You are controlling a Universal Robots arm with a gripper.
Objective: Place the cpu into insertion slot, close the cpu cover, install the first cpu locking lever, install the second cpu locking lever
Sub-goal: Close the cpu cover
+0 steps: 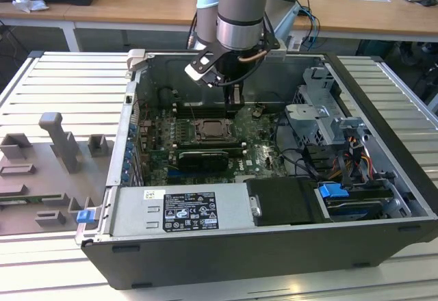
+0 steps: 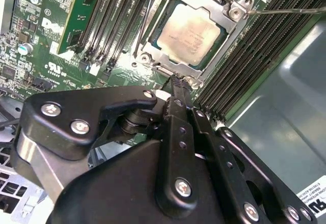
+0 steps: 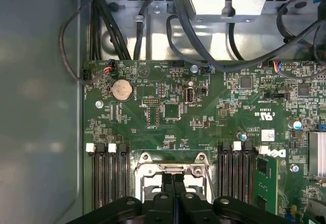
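The cpu (image 2: 191, 33) lies flat in the insertion slot (image 2: 153, 61) on the green board. In the second wrist view I see the cpu cover (image 2: 230, 35) folded down around its pale face. My gripper (image 2: 175, 81) hangs over the socket's edge with its fingers pressed together, tips just beside the rim, between the two banks of memory slots (image 2: 122, 10). A thin wire lever (image 2: 288, 11) juts past one corner.

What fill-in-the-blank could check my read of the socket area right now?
The cpu sits inside the ___.
The cpu cover lies ___ around its face.
The gripper, at the cover's edge, has its fingers ___.
Missing: insertion slot; closed; shut.
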